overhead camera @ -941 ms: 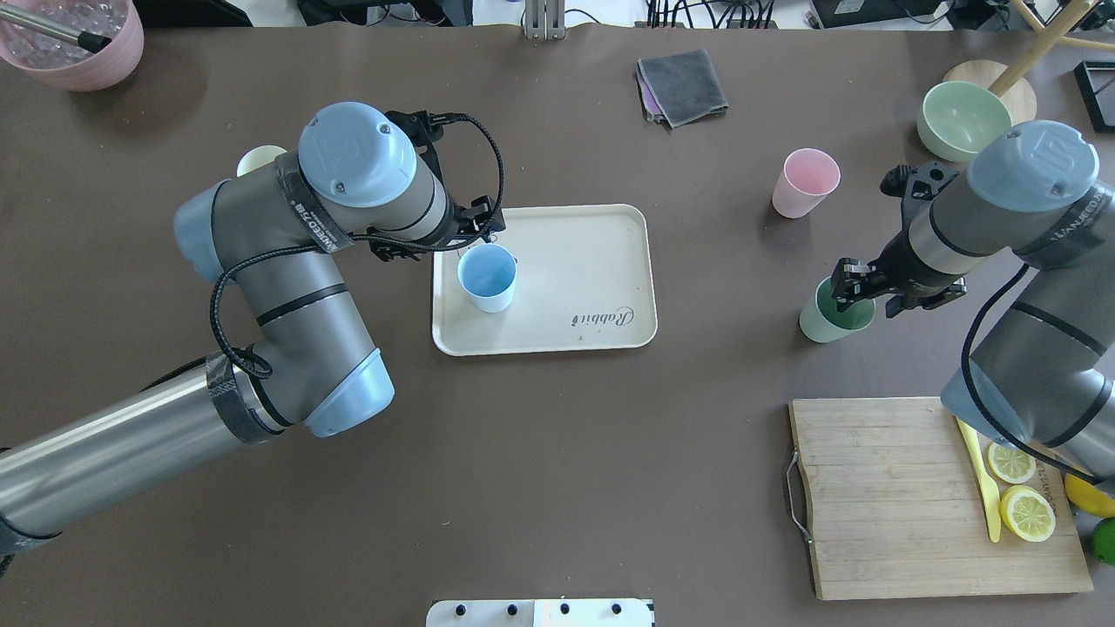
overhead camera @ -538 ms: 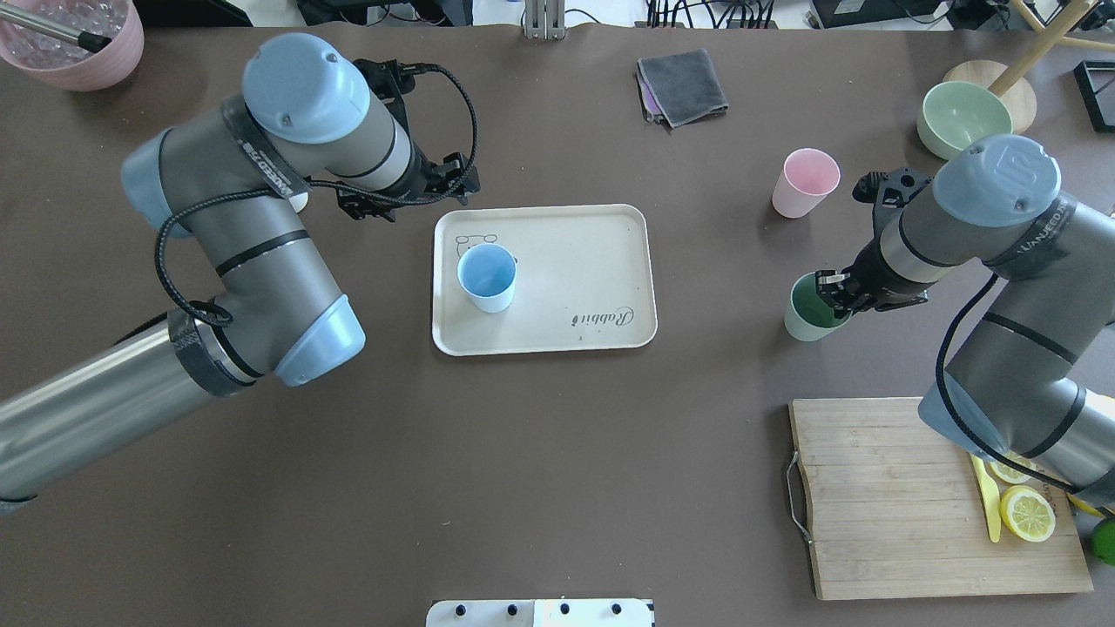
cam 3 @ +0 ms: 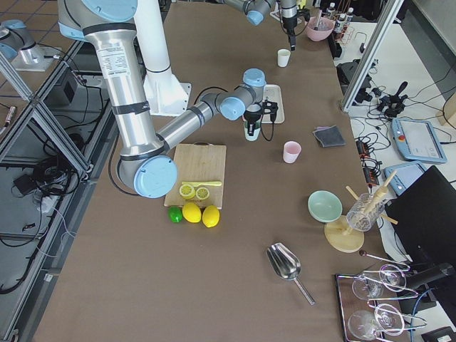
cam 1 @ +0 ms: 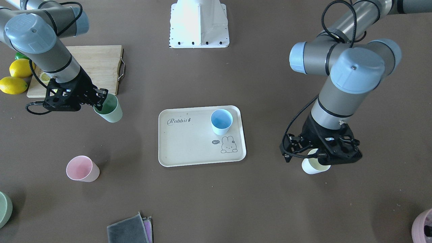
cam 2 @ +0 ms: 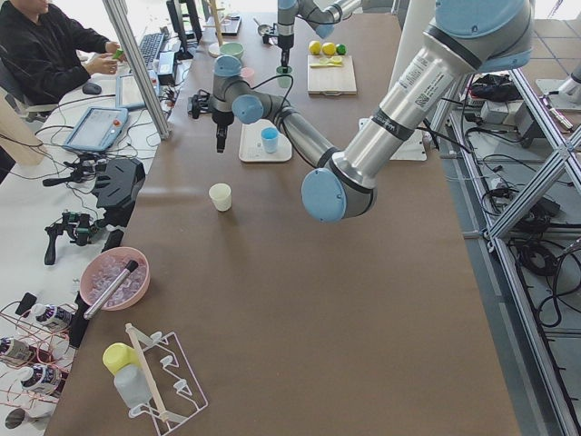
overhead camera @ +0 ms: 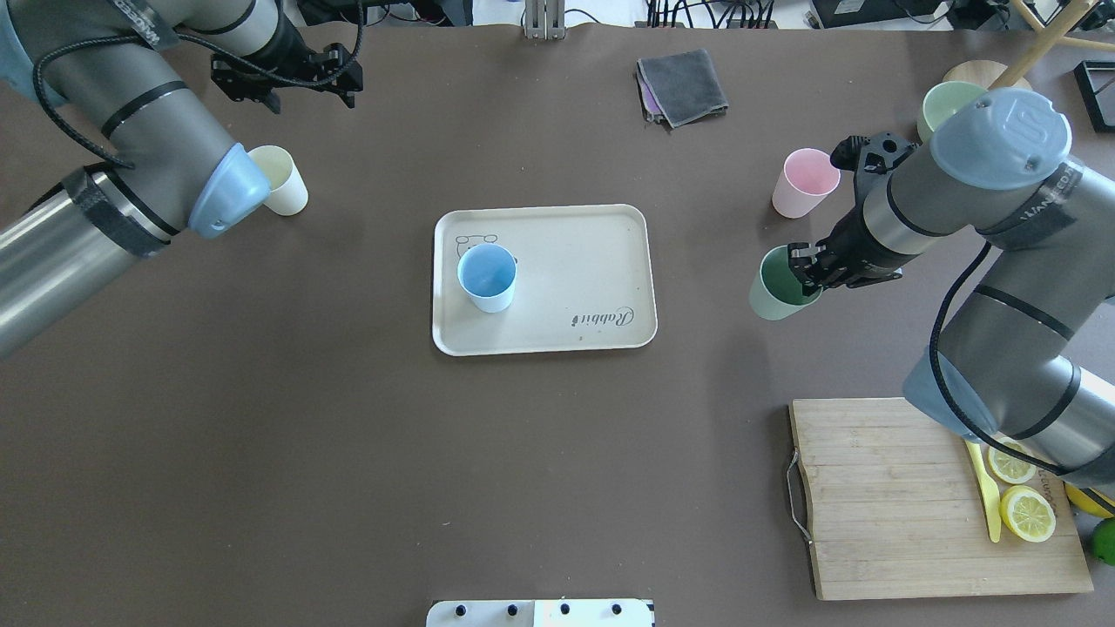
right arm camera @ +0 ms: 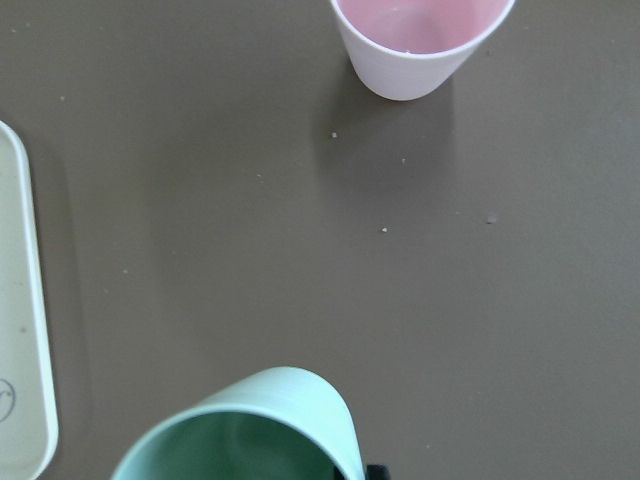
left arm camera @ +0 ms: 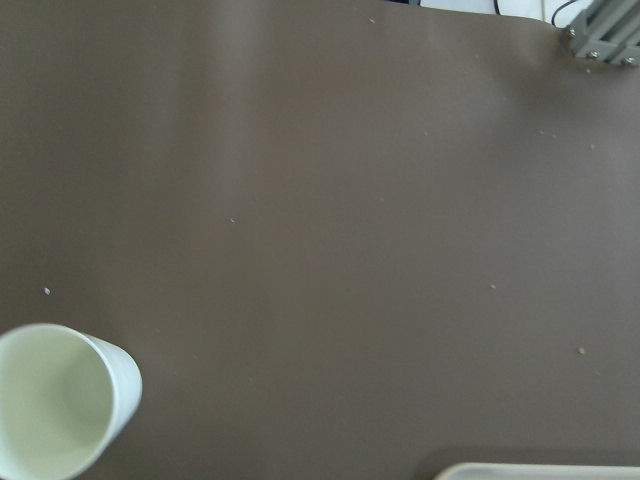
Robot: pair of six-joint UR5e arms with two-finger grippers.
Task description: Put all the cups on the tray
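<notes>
The left arm (overhead camera: 157,139) and the right arm (overhead camera: 1037,270) are round tubes of brushed grey metal. Their fat joints are closed with pale blue caps (overhead camera: 1002,138). Each cap bears small screws and an embossed logo. Black bands ring the joints; one carries white lettering, too small to read. A thin black cable (overhead camera: 935,357) loops loosely beside each arm. The wrist ends are black. The pedestal (cam 1: 199,23) is white.
</notes>
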